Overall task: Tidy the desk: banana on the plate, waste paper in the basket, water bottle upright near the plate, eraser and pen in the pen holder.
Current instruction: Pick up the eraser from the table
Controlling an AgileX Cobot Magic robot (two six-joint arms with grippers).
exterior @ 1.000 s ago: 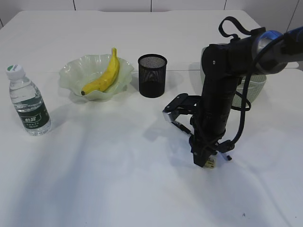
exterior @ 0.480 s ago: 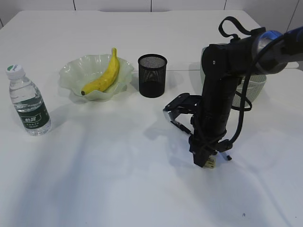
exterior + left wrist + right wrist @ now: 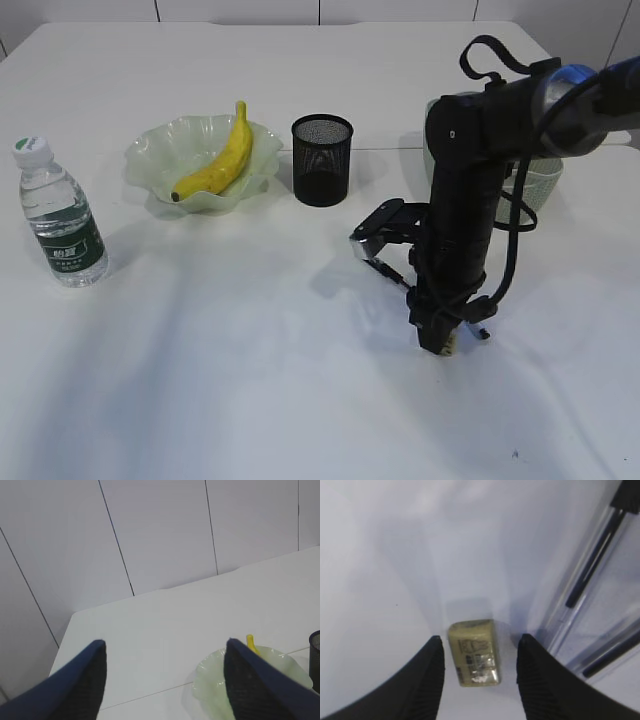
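Right gripper [image 3: 440, 345] is pointing straight down at the desk [image 3: 250, 340], with the pen holder [image 3: 321, 160] at its 11 o'clock. From the left wrist, the left gripper [image 3: 165, 680] is hanging released. From the right wrist, spread fingers [image 3: 422, 685] are straddling the eraser [image 3: 474, 651], ungripped; a pen [image 3: 592, 575] is lying at 2 o'clock. Judging risk: an off-centre closure could squirt the eraser sideways.

Yellow banana [image 3: 218, 160], pale green plate [image 3: 160, 150], seemingly olive-yellow eraser [image 3: 474, 651].
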